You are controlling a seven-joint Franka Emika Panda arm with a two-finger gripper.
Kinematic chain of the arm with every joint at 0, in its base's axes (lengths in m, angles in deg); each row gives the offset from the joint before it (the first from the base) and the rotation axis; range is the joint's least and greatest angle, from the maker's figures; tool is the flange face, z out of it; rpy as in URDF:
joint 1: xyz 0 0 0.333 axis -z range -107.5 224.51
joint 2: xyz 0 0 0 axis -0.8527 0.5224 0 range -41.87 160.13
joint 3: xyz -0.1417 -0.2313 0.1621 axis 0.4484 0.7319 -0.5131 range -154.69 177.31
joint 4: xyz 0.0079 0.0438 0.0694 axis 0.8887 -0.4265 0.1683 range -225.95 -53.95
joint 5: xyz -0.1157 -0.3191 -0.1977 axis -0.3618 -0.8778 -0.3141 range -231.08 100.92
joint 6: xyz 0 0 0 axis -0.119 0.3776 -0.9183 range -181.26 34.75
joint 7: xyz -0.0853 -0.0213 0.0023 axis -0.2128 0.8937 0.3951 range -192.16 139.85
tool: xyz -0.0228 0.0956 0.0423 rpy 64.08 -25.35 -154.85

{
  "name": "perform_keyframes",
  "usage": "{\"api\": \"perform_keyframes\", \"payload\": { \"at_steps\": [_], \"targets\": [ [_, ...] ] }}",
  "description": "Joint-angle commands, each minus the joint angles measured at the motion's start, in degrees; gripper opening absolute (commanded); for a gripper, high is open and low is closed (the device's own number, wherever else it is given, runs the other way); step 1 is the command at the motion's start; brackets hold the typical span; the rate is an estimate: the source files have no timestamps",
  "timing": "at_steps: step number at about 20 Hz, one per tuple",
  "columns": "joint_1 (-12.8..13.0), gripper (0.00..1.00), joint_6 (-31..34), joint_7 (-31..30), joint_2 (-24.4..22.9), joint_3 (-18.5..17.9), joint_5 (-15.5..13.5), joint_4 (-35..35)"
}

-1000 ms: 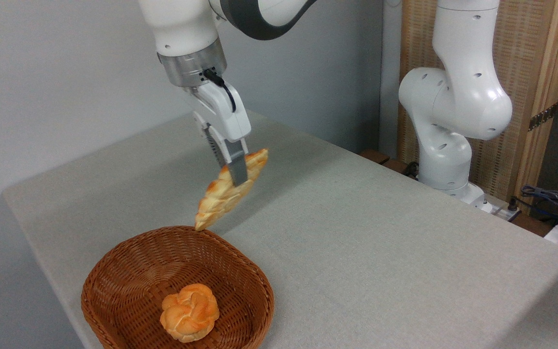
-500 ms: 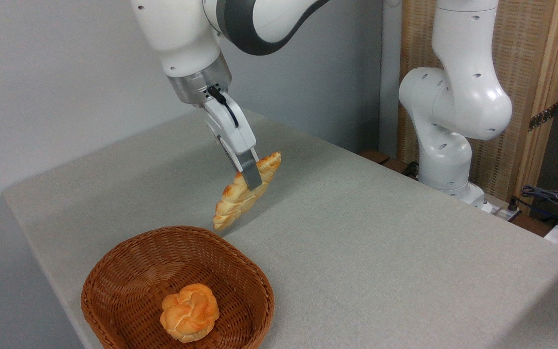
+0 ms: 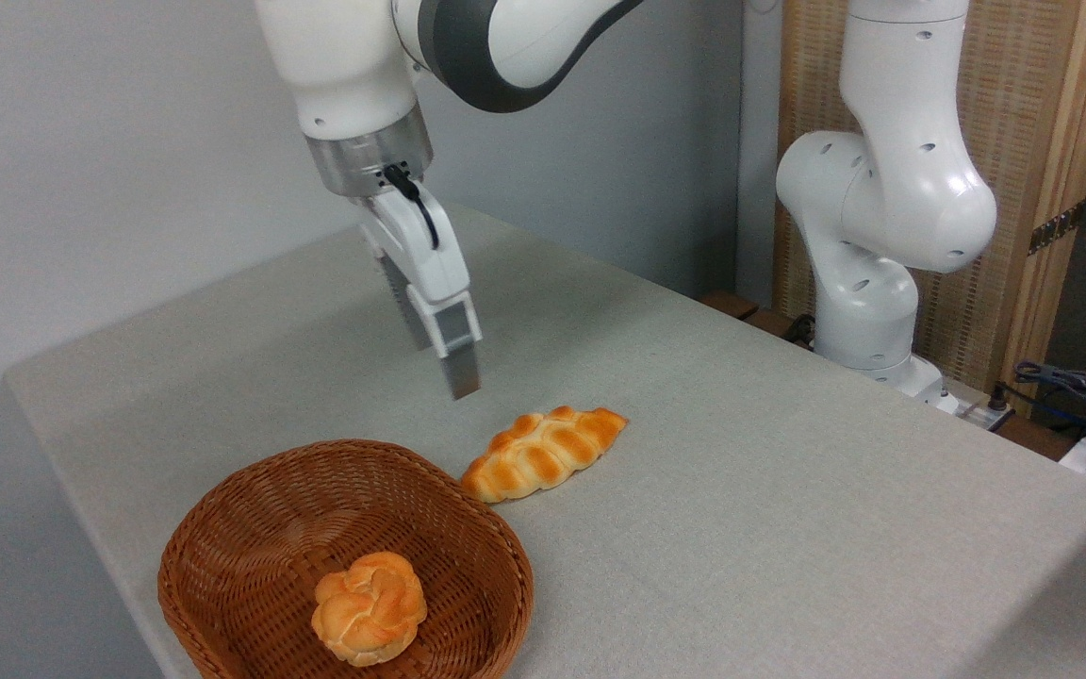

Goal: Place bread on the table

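Plain pale grey wall (image 3: 109,141) behind and left of the table (image 3: 741,490), which is covered in grey-beige cloth. Right of the wall, a wood-framed woven panel (image 3: 1024,189). Below the panel, at far right, tangled cables (image 3: 1071,387). Soft even light, faint shadows.

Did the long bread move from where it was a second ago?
Yes. The bread dropped out of the pincer and now lies flat on the table, right of the basket rim.
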Motion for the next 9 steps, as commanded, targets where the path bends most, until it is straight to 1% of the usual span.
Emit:
{"api": "perform_keyframes", "payload": {
  "at_steps": [1, 2, 6, 7, 9],
  "targets": [
    [-0.7, 1.0, -6.2, -0.5, -0.5, -0.9, -0.2, 0.6],
    [-0.9, 1.0, -7.4, -1.5, -0.4, -0.9, -0.2, 0.9],
    [-1.0, 1.0, -9.6, -10.0, -0.4, -1.7, -0.1, 1.0],
    [-1.0, 1.0, -9.6, -11.1, -0.4, -1.7, -0.1, 1.0],
    [-1.0, 1.0, -9.6, -11.4, -0.4, -1.8, -0.1, 0.9]
  ]
}}
